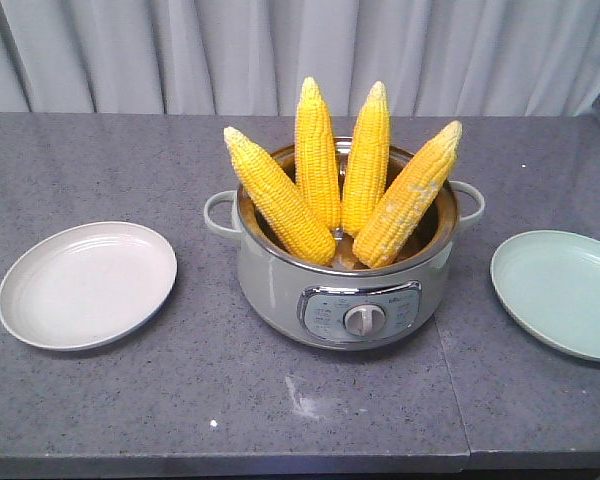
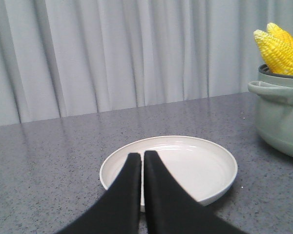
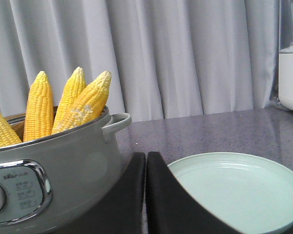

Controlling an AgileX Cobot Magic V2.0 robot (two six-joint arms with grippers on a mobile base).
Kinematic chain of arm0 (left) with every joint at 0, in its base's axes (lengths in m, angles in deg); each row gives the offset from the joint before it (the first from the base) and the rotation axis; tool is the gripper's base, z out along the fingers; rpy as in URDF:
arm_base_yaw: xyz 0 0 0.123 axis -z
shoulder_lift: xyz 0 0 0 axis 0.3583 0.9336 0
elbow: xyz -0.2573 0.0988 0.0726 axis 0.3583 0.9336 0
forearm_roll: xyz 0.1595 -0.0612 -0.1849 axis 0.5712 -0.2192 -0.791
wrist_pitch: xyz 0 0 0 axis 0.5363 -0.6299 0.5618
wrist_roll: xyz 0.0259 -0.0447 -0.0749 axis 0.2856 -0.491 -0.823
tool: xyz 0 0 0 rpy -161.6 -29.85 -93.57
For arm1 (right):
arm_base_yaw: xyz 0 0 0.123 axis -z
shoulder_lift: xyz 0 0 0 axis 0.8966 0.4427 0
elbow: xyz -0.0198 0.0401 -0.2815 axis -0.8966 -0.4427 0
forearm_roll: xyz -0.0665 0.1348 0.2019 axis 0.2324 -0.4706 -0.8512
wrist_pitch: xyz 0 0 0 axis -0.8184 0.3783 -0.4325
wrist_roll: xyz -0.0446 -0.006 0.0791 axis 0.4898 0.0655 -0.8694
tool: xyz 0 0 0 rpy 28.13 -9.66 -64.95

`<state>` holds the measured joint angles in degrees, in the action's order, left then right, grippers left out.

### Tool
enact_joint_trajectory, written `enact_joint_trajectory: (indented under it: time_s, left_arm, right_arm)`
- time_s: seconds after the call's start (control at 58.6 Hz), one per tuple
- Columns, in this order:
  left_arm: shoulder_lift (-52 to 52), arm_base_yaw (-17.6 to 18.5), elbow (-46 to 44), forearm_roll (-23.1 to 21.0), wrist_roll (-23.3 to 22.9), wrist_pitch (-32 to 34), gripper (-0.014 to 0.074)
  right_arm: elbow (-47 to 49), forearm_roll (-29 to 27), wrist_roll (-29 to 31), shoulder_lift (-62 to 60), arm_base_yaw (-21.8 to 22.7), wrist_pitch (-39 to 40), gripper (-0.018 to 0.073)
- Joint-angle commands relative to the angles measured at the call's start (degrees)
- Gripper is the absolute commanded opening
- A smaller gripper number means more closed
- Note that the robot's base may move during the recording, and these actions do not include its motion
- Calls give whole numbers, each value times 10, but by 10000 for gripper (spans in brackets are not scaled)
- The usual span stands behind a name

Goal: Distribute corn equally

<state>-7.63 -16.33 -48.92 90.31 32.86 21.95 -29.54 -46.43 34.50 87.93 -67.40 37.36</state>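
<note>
left gripper (image 2: 141, 156) jaws pressed together, holding nothing, facing white plate (image 2: 185, 161); right gripper (image 3: 146, 156) same, closed and empty, just beside green plate (image 3: 234, 190); i count four cobs of corn (image 1: 317, 160) standing tips-up in pot (image 1: 280, 290) between plates; both plates bare; i judge task not started; two cobs owed to each plate

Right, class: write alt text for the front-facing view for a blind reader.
Four yellow corn cobs stand fanned, tips up, in a grey-green cooker on a grey counter; an empty white plate lies left, a pale green plate right.
</note>
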Motion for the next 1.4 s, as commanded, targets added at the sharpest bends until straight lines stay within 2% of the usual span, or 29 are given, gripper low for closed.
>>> enact_joint_trajectory:
  time_s: [0.0, 0.648, 0.75, 0.887, 1.04, 1.143, 1.262, 1.313, 1.381]
  left_arm:
    - [-8, 1, -17, -1, -3, 40, -6]
    - [-8, 1, -17, -1, -3, 43, -6]
    - [-8, 1, -17, -2, -7, 67, -6]
    - [-8, 1, -17, -12, -43, 124, -6]
    - [-8, 1, -17, -12, -48, 179, -6]
    - [-8, 1, -17, -12, -81, 233, -6]
    - [-8, 1, -18, -27, -158, 360, -6]
    - [-8, 1, -18, -57, -200, 399, -6]
    - [-8, 1, -19, -118, -243, 438, -6]
  right_arm:
    - [-10, 5, 7, -2, 3, 41, -2]
    - [-10, 5, 7, -2, 3, 41, -2]
    - [-9, 5, 7, -2, 2, 46, -2]
    - [-9, 3, 4, -2, 2, 55, -2]
    - [-9, -8, 3, -2, 2, 116, -2]
    - [-9, -55, 0, -2, 2, 182, -2]
    - [11, -133, -4, -2, 2, 219, -2]
    - [36, -154, -4, 4, 2, 200, -2]
    - [86, -144, -4, 16, 2, 149, -2]
